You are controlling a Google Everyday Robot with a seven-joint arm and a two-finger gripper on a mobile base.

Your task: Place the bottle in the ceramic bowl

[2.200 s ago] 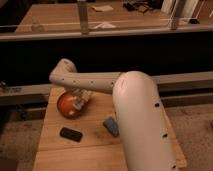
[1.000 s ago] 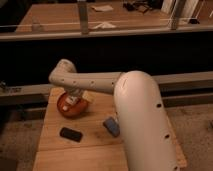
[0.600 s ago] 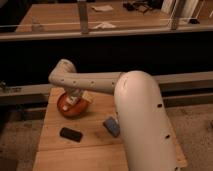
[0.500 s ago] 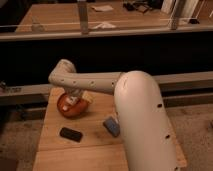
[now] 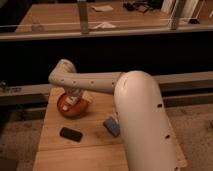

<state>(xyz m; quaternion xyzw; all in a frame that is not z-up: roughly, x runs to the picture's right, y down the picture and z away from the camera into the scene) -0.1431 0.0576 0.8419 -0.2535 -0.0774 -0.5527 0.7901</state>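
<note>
The ceramic bowl (image 5: 66, 108), orange inside with a darker rim, sits at the far left of the wooden table. My gripper (image 5: 78, 98) hangs from the bent white arm directly over the bowl's right half and covers part of it. A small pale shape at the gripper's tip, inside the bowl, looks like the bottle (image 5: 74, 101). I cannot tell whether it is held or resting in the bowl.
A flat black object (image 5: 71, 133) lies on the table (image 5: 80, 155) in front of the bowl. A blue rectangular block (image 5: 111, 126) lies to its right, beside the robot's large white body (image 5: 142, 125). A dark railing and another table stand behind.
Over the last two seconds the gripper stayed almost in place over the bowl. It has held still in the last half second.
</note>
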